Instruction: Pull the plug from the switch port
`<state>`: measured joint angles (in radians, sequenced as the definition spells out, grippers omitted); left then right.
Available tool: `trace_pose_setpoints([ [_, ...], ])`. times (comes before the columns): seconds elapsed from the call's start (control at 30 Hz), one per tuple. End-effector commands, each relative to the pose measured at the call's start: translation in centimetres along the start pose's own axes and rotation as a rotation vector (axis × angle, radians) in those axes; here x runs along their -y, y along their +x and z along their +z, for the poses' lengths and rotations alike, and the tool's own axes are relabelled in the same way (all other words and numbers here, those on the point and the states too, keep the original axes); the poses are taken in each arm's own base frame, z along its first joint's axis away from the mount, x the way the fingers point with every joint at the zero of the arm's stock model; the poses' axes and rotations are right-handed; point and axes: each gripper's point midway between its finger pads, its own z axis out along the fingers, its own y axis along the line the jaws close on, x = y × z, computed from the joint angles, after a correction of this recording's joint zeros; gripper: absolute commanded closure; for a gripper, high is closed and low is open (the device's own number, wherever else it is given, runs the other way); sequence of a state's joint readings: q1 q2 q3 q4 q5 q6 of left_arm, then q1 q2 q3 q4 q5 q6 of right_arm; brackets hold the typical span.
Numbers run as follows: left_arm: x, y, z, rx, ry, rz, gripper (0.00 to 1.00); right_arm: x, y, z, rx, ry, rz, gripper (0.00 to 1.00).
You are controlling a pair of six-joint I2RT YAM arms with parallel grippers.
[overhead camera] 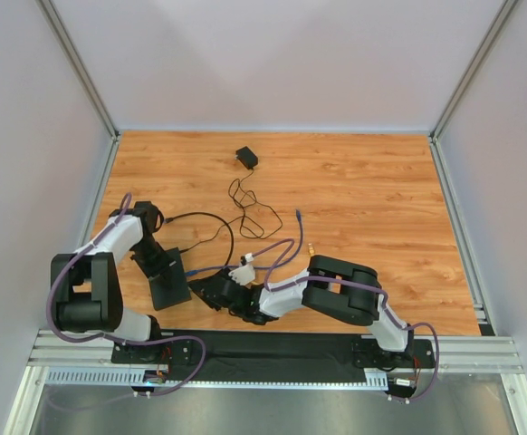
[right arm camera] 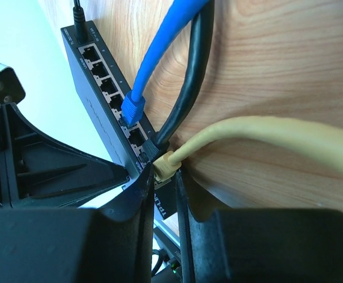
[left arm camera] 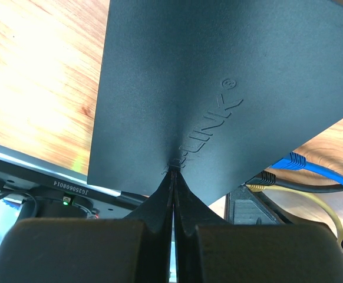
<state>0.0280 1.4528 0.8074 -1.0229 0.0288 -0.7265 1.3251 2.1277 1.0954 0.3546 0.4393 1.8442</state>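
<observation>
Adapter (overhead camera: 246,157) w/ thin lead sits far back on table (overhead camera: 372,208), well apart from switch (overhead camera: 169,283) at front-left. Switch long axis approx front-to-back, port edge facing right.

Left wrist: left gripper (left arm camera: 172,170) fingers together, tips pressing on switch top.

Right wrist: right gripper (right arm camera: 162,178) fingers clamped on yellow plug (right arm camera: 164,165). Black plug (right arm camera: 153,147) and blue plug (right arm camera: 134,107) crowd just beside it.

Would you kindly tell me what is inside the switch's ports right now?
In the switch, a blue plug, a black plug and a yellow plug sit in ports; the ports above the blue one look empty. The right gripper's fingers cover whatever lies beyond the yellow plug.
</observation>
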Motion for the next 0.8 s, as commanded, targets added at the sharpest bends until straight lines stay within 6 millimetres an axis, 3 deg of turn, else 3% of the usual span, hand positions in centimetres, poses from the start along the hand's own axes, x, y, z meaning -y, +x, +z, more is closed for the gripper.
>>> trace_pose_setpoints([
  [0.0,-1.1,1.0,1.9,-0.054,-0.059,-0.010,1.00,5.1,-2.7,0.8,0.079,0.118,-0.088,1.00],
  [0.5,-1.6,1.3,2.6,-0.091,-0.091,-0.032,1.00,2.6,-3.3,0.9,0.031,0.023,-0.033,1.00],
  [0.63,-1.7,1.3,3.0,-0.098,-0.099,-0.038,1.00,3.6,-4.7,0.2,0.144,0.165,-0.136,1.00],
  [0.77,-1.8,1.3,2.9,-0.094,-0.108,-0.042,1.00,3.2,-5.0,0.1,0.176,0.196,-0.168,1.00],
])
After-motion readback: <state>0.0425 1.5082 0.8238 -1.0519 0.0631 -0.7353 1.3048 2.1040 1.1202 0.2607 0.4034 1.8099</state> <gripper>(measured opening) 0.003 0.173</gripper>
